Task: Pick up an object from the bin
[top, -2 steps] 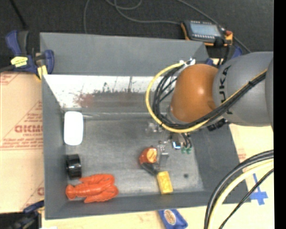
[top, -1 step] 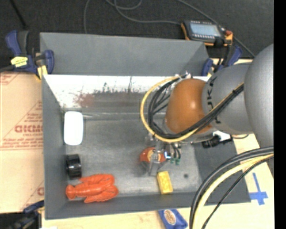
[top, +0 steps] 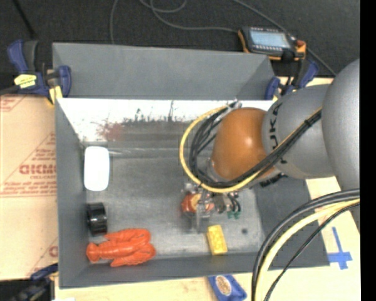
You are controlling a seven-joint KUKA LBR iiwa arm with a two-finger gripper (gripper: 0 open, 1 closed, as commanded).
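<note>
Hanging beside a red thing, the gripper is risking nudging it away if off-centre; whether it's clamped, I cannot tell.

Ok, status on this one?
Hand low, centre of grey metal bin. Small red-orange lump at its tip, hold unconfirmed. Yellow plastic block just beside.

grey bin holds white oval, black roll, orange-red lobster, yellow block.

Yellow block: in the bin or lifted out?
In: the yellow block lies on the bin floor by the near wall, beside the tool.
</note>
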